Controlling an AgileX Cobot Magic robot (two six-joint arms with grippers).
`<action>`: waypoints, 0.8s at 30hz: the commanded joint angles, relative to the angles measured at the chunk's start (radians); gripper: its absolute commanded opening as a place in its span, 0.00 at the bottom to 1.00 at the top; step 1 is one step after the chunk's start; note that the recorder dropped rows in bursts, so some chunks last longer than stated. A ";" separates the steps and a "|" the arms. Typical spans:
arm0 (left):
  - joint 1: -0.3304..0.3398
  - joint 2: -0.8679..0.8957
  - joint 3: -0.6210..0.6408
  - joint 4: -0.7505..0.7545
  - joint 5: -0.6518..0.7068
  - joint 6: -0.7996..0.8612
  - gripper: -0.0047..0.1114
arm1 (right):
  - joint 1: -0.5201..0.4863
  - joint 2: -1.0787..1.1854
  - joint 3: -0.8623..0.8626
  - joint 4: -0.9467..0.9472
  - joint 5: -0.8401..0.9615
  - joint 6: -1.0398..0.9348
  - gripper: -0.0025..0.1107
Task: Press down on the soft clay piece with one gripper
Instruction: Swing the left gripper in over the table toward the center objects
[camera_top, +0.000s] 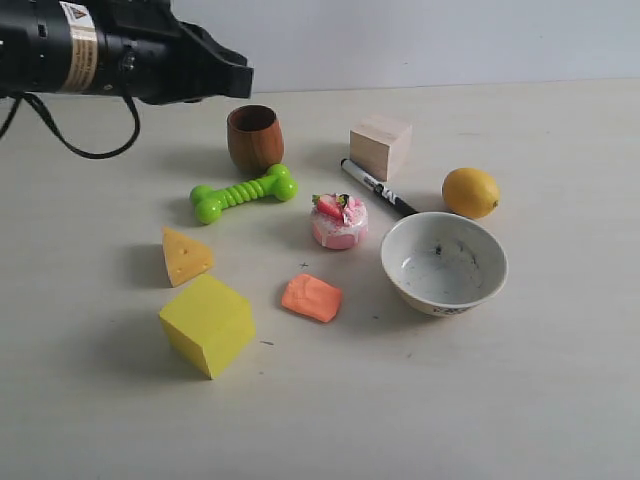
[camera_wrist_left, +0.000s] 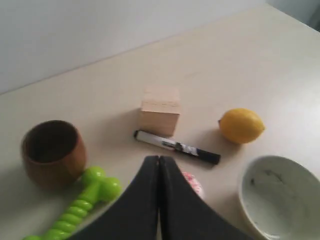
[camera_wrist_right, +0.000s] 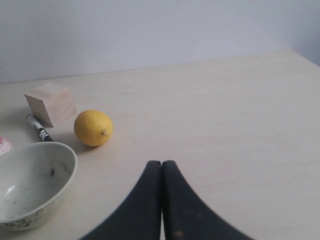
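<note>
The soft clay piece (camera_top: 312, 297), a flat orange-salmon slab, lies on the table between the yellow cube (camera_top: 207, 324) and the white bowl (camera_top: 444, 263). It appears only in the exterior view. My left gripper (camera_wrist_left: 159, 159) is shut with nothing in it. In the exterior view the left gripper (camera_top: 238, 78) hangs high at the back left, above the wooden cup (camera_top: 254, 138) and far from the clay. My right gripper (camera_wrist_right: 161, 163) is shut too, empty, over bare table to the right of the lemon (camera_wrist_right: 93, 128); the exterior view does not show it.
Around the clay stand a pink strawberry cake (camera_top: 339, 221), a yellow cheese wedge (camera_top: 184, 256), a green toy bone (camera_top: 244, 193), a black marker (camera_top: 378, 187), a wooden block (camera_top: 380, 145) and a lemon (camera_top: 470, 192). A black cable (camera_top: 80, 150) droops from the left arm.
</note>
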 joint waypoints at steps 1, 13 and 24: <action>-0.019 0.037 -0.085 -0.007 -0.151 -0.084 0.04 | -0.004 -0.006 0.005 0.000 -0.009 0.001 0.02; -0.029 0.038 -0.142 -0.007 -0.149 -0.149 0.04 | -0.004 -0.006 0.005 0.000 -0.009 0.001 0.02; -0.025 0.038 -0.129 -0.139 -0.158 -0.001 0.04 | -0.004 -0.006 0.005 0.000 -0.009 0.001 0.02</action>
